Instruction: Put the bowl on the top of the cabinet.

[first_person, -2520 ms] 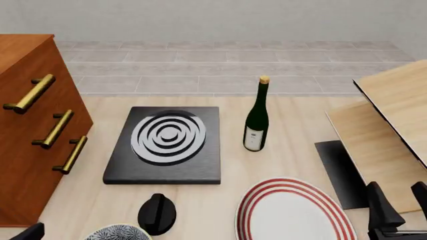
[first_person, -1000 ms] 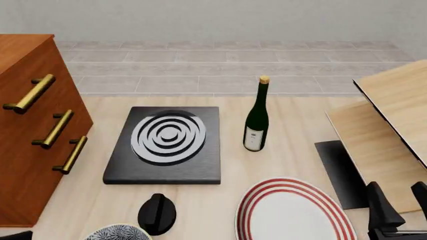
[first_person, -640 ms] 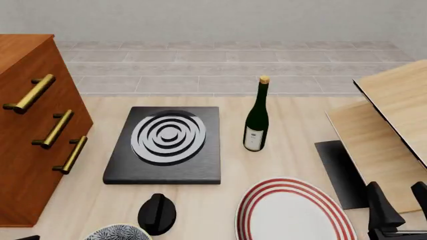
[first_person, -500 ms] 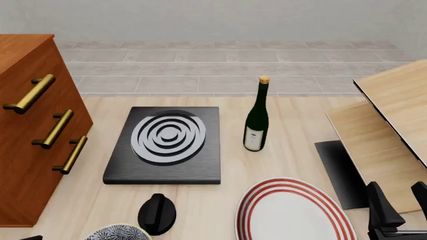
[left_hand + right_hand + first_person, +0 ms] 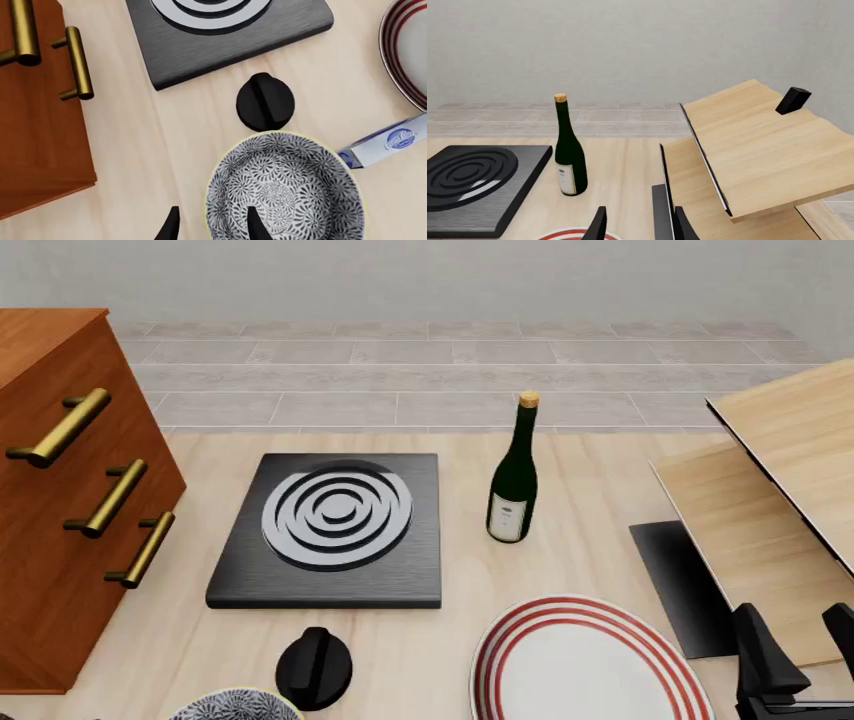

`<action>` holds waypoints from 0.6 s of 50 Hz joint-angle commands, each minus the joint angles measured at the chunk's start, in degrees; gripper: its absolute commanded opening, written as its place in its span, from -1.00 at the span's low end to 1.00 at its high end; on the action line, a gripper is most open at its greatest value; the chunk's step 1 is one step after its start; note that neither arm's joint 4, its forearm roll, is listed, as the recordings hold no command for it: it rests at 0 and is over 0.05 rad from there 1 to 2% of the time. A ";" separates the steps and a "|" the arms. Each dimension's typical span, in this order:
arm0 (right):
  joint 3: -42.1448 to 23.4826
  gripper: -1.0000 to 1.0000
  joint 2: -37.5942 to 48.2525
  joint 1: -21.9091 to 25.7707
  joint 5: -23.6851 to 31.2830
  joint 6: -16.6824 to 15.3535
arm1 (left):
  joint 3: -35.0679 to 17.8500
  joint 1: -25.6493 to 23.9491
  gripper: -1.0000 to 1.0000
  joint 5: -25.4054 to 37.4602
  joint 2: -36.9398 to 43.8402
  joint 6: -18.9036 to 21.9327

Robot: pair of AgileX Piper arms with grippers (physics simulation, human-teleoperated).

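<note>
The left gripper (image 5: 210,227) has its two dark fingertips spread, one over the patterned inside of the round white bowl with a dense blue-grey floral pattern and pale rim (image 5: 285,192), the other outside over the bare tabletop, so they straddle the bowl's rim; whether either touches it cannot be told. The bowl sits on the pale wooden table (image 5: 587,540) at its near left edge, only its far rim showing in the front view (image 5: 238,704). Just beyond it lies a small black rounded knob (image 5: 265,101), and beside it, on the right, a white and blue box (image 5: 385,145). Farther back sits a flat black stove slab with silver concentric rings (image 5: 334,525). The large reddish-brown wooden cabinet with brass bar handles (image 5: 60,490) stands at the left.

The right gripper (image 5: 794,665) is at the near right, its fingers spread and holding nothing. To its left lies a white plate with red concentric rings (image 5: 587,665). A dark green wine bottle (image 5: 514,475) stands upright to the right of the stove. Tilted pale light-wood panels (image 5: 760,150) rise at the far right.
</note>
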 commanded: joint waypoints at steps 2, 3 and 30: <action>0.00 1.00 0.00 0.01 0.00 0.02 | 1.47 0.54 1.00 -1.46 0.79 0.25; 0.00 1.00 -0.01 -0.01 0.00 0.02 | 1.55 0.46 1.00 -1.50 0.81 0.22; 0.00 1.00 -0.01 -0.01 0.00 0.00 | 5.69 1.94 1.00 -4.75 1.39 1.40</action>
